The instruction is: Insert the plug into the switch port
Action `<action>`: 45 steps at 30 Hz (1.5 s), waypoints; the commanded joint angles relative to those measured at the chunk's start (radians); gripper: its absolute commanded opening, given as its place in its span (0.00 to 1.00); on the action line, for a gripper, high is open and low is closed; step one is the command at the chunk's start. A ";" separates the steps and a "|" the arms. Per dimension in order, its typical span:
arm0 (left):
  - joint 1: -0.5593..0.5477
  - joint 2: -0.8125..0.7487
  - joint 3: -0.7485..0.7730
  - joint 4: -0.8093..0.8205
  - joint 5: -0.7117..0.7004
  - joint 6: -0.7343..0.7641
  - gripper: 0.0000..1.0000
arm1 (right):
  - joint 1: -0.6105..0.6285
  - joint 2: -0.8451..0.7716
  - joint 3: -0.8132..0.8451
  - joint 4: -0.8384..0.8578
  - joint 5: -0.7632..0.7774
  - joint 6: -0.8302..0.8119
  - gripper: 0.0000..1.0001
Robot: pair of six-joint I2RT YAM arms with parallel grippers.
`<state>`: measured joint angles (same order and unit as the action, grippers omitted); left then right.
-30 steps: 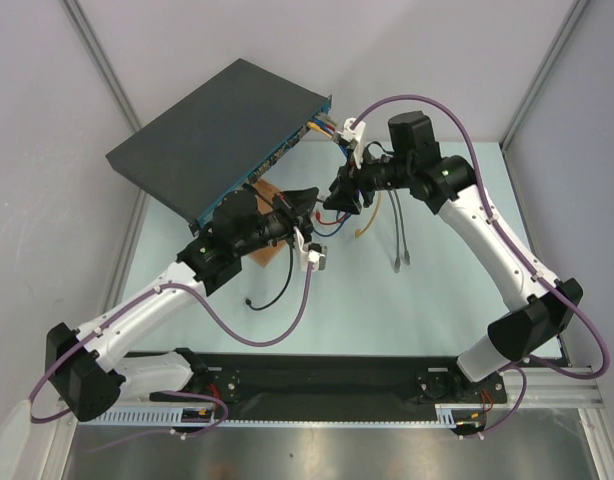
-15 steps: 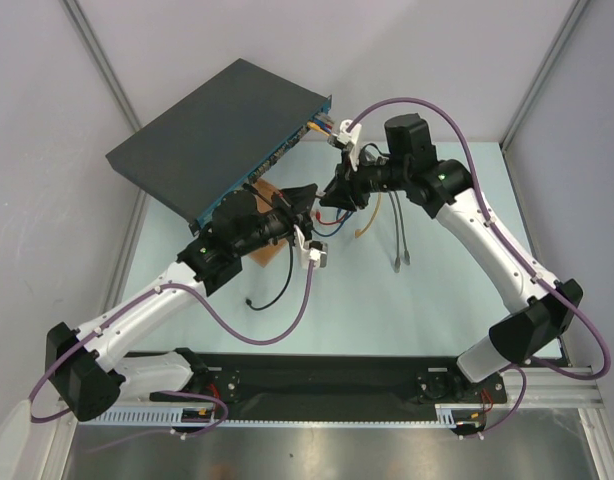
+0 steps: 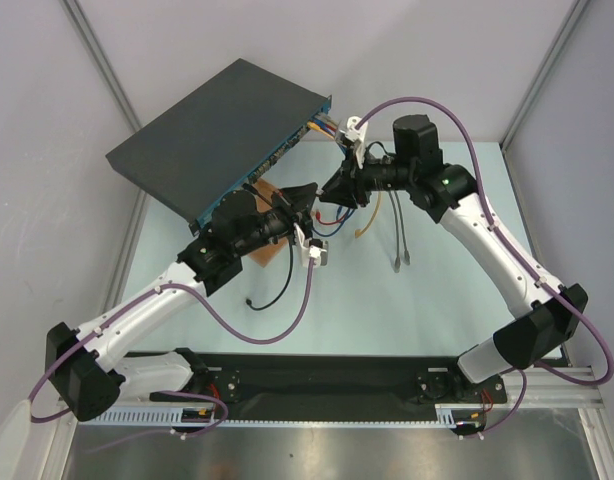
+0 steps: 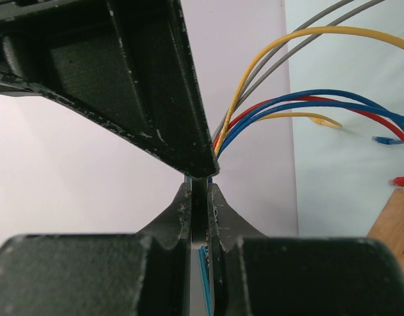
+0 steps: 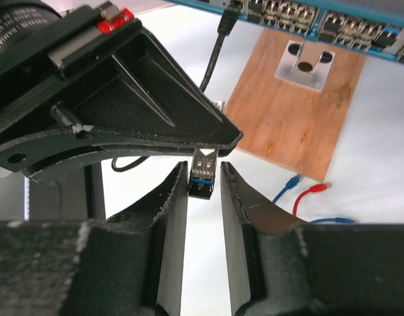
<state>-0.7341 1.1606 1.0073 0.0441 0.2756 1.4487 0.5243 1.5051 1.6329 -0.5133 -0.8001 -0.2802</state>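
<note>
The switch (image 3: 212, 130) is a flat dark box at the back left, and its blue port row (image 5: 307, 16) runs along the top of the right wrist view. The plug (image 5: 203, 176), a small metal module with a blue band, sticks out of my left gripper (image 3: 309, 197), which is shut on it. My right gripper (image 5: 204, 166) meets it head-on in mid-air. Its fingers (image 5: 179, 197) stand on either side of the plug with a narrow gap still showing on the right side. In the left wrist view the left gripper (image 4: 199, 187) pinches the plug's thin edge.
A brown wooden board (image 5: 291, 112) with a metal bracket lies below the switch's front. Loose red, blue, yellow and grey cables (image 3: 372, 215) trail from the ports across the table. A black cable (image 3: 272, 295) lies near the left arm. Frame posts stand at the back corners.
The right gripper's jaws have narrowed around the plug and the right wrist has shifted slightly. The left arm and its hold have not changed.
</note>
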 commanded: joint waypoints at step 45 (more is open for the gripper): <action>-0.010 0.054 0.114 0.142 -0.104 -0.313 0.44 | -0.069 0.010 -0.004 0.136 -0.004 -0.001 0.00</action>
<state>-0.7456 1.2121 1.0340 0.1062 0.2287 1.2694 0.4870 1.5043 1.6104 -0.4480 -0.8028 -0.2665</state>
